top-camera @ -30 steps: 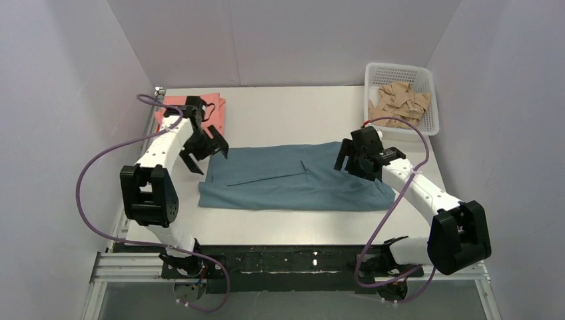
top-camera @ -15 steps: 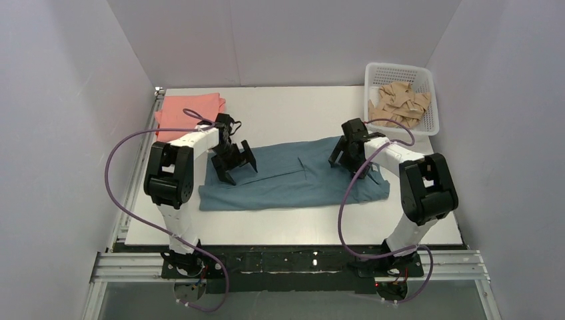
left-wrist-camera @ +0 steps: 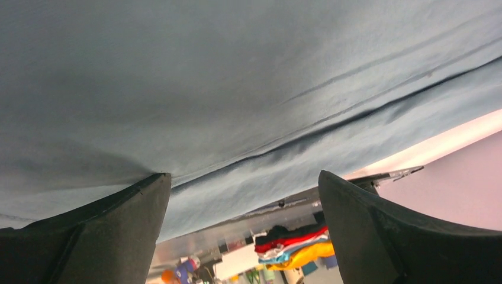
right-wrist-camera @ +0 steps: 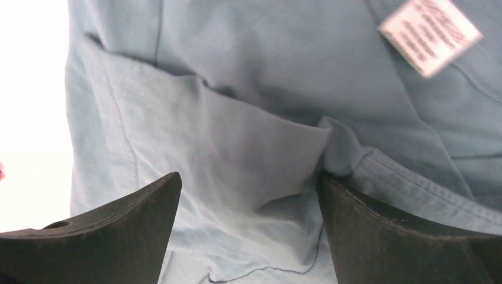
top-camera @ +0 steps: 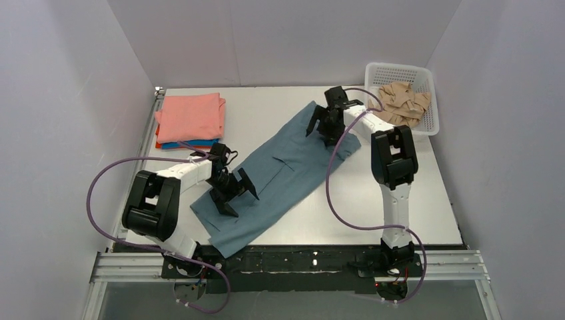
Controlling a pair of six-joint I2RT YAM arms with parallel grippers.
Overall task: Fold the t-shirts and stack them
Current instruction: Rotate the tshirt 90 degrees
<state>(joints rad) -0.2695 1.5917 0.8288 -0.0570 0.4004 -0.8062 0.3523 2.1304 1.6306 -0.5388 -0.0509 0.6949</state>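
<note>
The dusty grey-blue t-shirt [top-camera: 286,167] lies folded in a long strip, slanting from the near left table edge to the far middle. My left gripper [top-camera: 234,198] is open, with its fingers down on the shirt's near end; cloth fills the left wrist view [left-wrist-camera: 237,89]. My right gripper [top-camera: 322,131] is open and rests on the shirt's far end, where the right wrist view shows wrinkled cloth [right-wrist-camera: 248,136] and a white label [right-wrist-camera: 429,35]. A folded salmon-pink shirt [top-camera: 191,117] tops a stack at the far left, with blue and orange-red edges [top-camera: 186,143] under it.
A white basket [top-camera: 402,72] with tan pieces stands at the far right corner. The shirt's near tip reaches the table's front rail [top-camera: 300,260]. Purple cables loop from both arms. Grey walls close in three sides.
The shirt has swung from lying crosswise to a slant. My left gripper moved toward the near edge on it, and my right gripper moved toward the far side on it.
</note>
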